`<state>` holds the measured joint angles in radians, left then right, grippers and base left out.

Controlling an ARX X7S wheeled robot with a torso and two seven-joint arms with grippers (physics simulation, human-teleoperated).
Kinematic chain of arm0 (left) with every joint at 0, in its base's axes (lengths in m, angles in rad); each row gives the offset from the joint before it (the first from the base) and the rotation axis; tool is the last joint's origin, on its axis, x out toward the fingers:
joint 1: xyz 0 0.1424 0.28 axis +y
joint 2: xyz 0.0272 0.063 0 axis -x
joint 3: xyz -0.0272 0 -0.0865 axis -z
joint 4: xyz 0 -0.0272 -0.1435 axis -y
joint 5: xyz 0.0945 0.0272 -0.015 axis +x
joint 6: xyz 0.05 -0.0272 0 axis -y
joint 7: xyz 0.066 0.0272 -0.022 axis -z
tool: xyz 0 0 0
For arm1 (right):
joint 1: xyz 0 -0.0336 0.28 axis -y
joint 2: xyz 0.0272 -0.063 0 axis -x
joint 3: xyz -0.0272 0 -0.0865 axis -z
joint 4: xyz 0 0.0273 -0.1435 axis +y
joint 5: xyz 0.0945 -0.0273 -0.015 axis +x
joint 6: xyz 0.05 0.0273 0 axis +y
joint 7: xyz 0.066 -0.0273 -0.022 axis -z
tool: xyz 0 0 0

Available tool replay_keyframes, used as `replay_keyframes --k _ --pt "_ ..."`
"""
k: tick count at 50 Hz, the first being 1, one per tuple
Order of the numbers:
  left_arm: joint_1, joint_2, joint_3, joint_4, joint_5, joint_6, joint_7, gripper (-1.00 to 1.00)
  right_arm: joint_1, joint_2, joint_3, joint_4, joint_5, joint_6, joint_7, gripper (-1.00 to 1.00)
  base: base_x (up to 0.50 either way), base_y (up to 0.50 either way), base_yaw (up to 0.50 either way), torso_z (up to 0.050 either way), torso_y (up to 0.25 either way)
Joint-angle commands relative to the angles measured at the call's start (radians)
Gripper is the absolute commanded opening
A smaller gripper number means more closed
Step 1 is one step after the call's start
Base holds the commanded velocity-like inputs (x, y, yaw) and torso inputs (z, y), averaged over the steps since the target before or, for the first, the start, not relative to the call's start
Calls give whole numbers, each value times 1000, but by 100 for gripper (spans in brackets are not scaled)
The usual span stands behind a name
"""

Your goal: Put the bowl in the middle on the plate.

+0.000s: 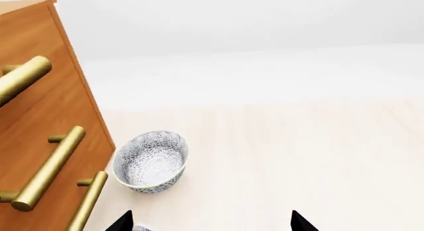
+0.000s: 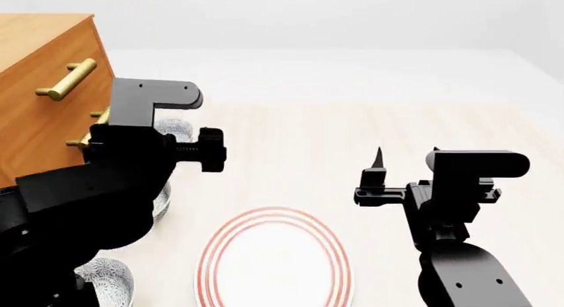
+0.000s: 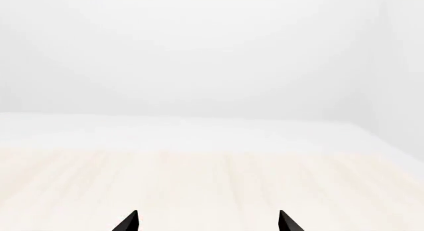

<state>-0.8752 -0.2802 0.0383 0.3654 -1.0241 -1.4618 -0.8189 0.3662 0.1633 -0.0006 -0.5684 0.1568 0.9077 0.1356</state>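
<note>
Left hand, black prongs apart, faces round speckled bowl.

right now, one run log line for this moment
left gripper open, empty, over bowls | right gripper open, empty | middle bowl off plate | far bowl beside cabinet

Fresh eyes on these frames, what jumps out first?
The white plate with red rings, lying on the pale table low in the head view, between the two black arms. Then the wooden cabinet with brass handles at the robot's left, and a speckled bowl standing upright right beside it. Both the left gripper and the right gripper are open and empty.
</note>
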Motion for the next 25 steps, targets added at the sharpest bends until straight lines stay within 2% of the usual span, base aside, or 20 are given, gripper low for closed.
replay_keyframes --k 1,7,11,19,25 --pt "-183 -83 67 -271 -308 -31 -191 100 0 1 8 13 14 -2 4 100 0 0 0 0 0" --pt "-175 -103 121 -293 -258 8 -140 100 1 4 6 11 18 -3 6 100 0 0 0 0 0" --pt "-170 -94 108 -312 -299 -30 -199 100 -2 5 6 10 22 -4 8 100 0 0 0 0 0" --pt "-149 -92 115 -374 -318 -24 -206 100 -3 7 -2 18 26 -13 11 100 0 0 0 0 0" --pt "-131 -115 217 -427 -186 82 -84 100 -5 10 -2 17 30 -12 14 100 0 0 0 0 0"
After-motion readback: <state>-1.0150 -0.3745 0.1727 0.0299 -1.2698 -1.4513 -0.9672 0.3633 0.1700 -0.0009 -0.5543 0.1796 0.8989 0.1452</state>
